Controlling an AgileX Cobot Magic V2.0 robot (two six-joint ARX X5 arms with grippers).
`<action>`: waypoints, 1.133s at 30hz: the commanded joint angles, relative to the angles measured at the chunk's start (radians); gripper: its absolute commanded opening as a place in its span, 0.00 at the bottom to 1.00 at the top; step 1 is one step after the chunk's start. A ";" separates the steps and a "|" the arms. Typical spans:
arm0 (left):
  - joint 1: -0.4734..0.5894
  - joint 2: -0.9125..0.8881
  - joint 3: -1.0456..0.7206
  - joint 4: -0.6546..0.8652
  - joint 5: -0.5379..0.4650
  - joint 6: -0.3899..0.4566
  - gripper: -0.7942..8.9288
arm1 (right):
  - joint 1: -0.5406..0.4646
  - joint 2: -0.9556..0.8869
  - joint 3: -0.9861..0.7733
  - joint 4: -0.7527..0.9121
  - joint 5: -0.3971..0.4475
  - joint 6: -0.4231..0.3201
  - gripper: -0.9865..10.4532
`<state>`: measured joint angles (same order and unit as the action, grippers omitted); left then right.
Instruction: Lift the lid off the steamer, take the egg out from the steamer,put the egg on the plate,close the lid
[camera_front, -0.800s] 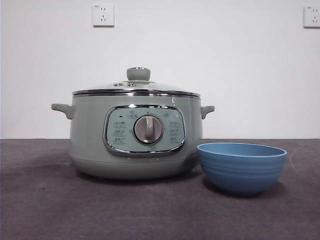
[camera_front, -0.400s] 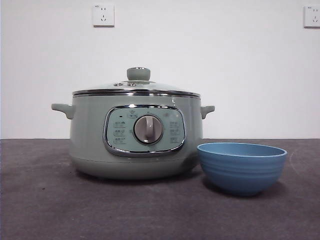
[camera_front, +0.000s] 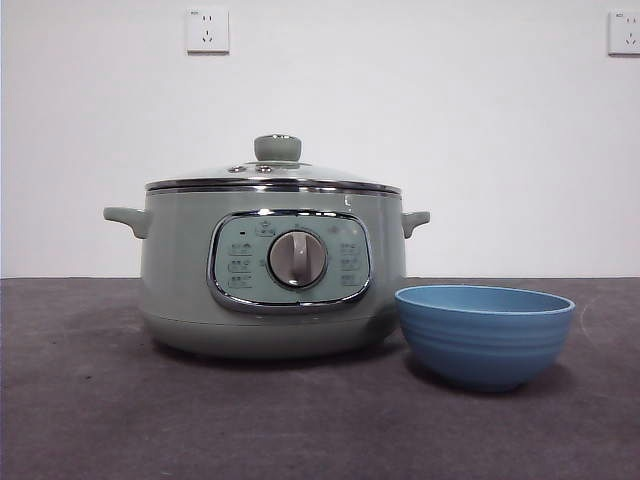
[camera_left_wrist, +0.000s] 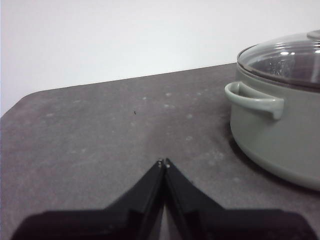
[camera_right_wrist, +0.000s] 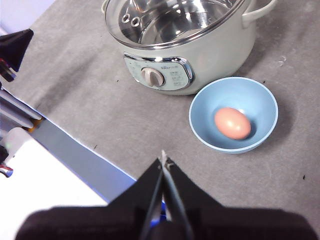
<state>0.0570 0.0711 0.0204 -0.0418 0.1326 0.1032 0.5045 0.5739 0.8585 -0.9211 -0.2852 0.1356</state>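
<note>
steamer (camera_front: 272, 270) sits on the dark table (camera_front: 100, 420) with the lid (camera_front: 272, 178) closed on it, the plate (camera_front: 484, 335) just beside its front. only the right wrist view shows the egg (camera_right_wrist: 232, 123) lying inside the plate. left gripper (camera_left_wrist: 164, 163) and right gripper (camera_right_wrist: 163, 161) hang above the table with jaws pressed together, holding nothing.

I was working in what looked like a lab test room, not a kitchen: a bare white wall (camera_front: 420, 140) with two sockets (camera_front: 207, 30) stood behind a desk (camera_front: 90, 400) covered in grey felt-like cloth, and a lone steamer (camera_front: 180, 280) stood there with no other kitchen fittings in sight.
</note>
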 joint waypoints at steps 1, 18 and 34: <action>0.005 -0.027 -0.016 -0.033 -0.011 -0.020 0.08 | 0.002 0.000 0.001 0.004 0.003 0.006 0.09; 0.005 -0.069 -0.016 -0.138 -0.052 -0.081 0.08 | 0.002 0.000 0.001 0.004 0.003 0.006 0.09; 0.005 -0.069 -0.016 -0.138 -0.052 -0.081 0.08 | 0.003 -0.001 0.001 0.005 0.004 -0.006 0.09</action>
<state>0.0582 0.0051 0.0174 -0.1810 0.0841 0.0319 0.5049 0.5739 0.8585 -0.9207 -0.2844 0.1341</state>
